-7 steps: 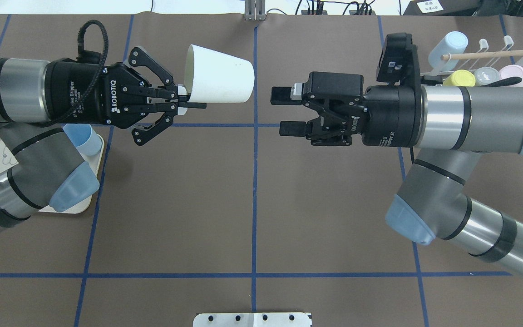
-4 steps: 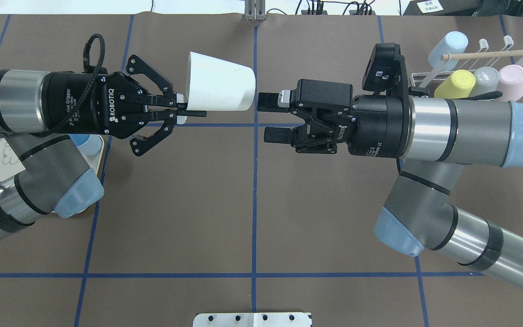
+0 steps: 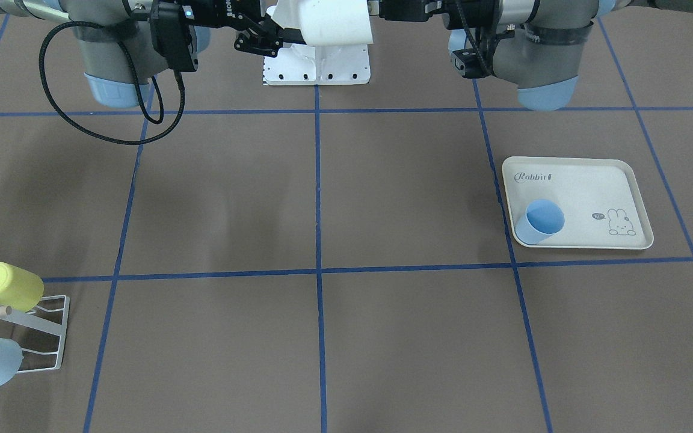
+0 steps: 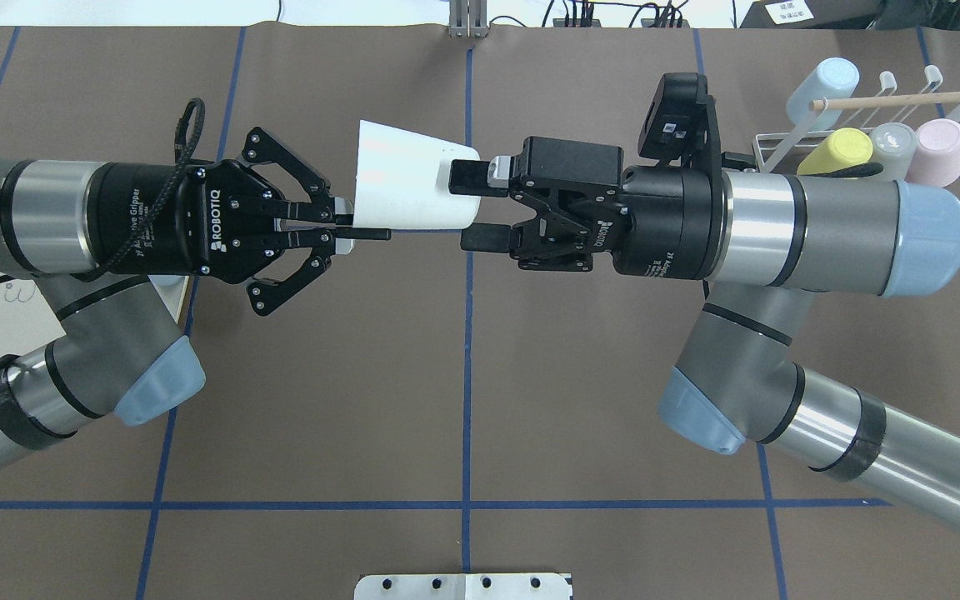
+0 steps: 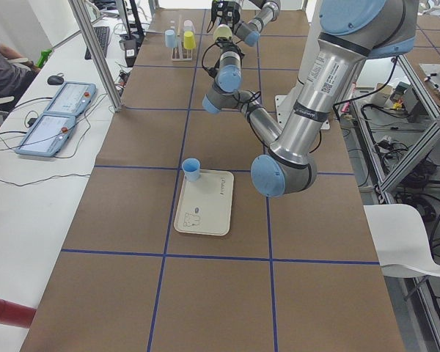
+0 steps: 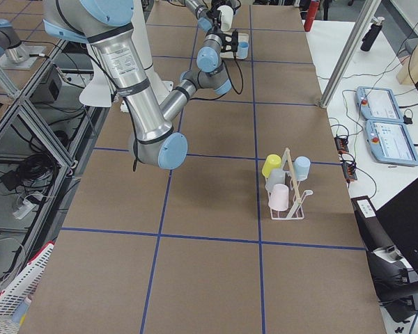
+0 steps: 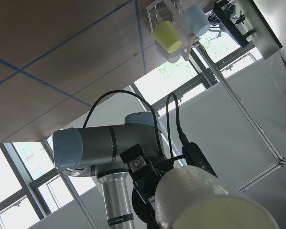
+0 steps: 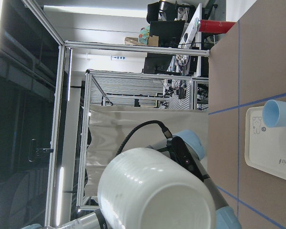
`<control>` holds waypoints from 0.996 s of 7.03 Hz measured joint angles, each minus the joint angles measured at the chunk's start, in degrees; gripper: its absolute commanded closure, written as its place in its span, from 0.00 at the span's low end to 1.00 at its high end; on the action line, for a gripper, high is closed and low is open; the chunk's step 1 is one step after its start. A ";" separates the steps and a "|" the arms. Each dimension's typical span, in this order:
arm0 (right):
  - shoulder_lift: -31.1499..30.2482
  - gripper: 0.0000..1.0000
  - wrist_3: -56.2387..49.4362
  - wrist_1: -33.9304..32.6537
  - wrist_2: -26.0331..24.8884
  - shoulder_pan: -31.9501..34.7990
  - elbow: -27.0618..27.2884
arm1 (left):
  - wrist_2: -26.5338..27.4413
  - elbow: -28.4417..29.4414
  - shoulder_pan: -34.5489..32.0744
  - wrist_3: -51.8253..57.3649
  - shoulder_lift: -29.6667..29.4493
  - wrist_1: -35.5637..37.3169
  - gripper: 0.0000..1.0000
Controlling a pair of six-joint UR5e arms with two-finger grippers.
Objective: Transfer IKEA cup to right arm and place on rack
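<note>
The white IKEA cup (image 4: 409, 179) hangs on its side above the table's middle. My left gripper (image 4: 359, 227) is shut on its rim, at the wide end. My right gripper (image 4: 473, 208) is open, and its fingers (image 4: 467, 175) stand on either side of the cup's narrow base. The right wrist view shows that base (image 8: 157, 191) close up. The front-facing view has the cup (image 3: 328, 21) at its top edge between both grippers. The white wire rack (image 4: 863, 117) with a wooden dowel stands at the far right, behind my right arm.
Several coloured cups hang on the rack (image 3: 33, 337): yellow (image 4: 837, 152), grey, pink and light blue. A cream rabbit-print tray (image 3: 575, 201) holds a blue cup (image 3: 540, 221) on my left side. A white mounting plate (image 4: 463, 586) sits at the table's near edge.
My right gripper has moved left, and its open fingers have come around the cup's base. My left gripper has shifted slightly back toward me with the cup.
</note>
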 measured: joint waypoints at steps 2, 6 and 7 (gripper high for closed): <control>0.63 0.04 0.14 1.02 -0.90 0.00 -0.60 | 0.40 -0.17 0.53 -1.26 0.06 -0.40 1.00; 1.50 0.11 0.74 1.14 -1.97 -0.01 -0.71 | 0.51 -0.73 0.76 -2.51 0.19 -0.47 1.00; 1.52 0.12 0.78 1.14 -2.12 -0.01 -0.79 | 0.56 -0.78 0.79 -2.56 0.19 -0.51 1.00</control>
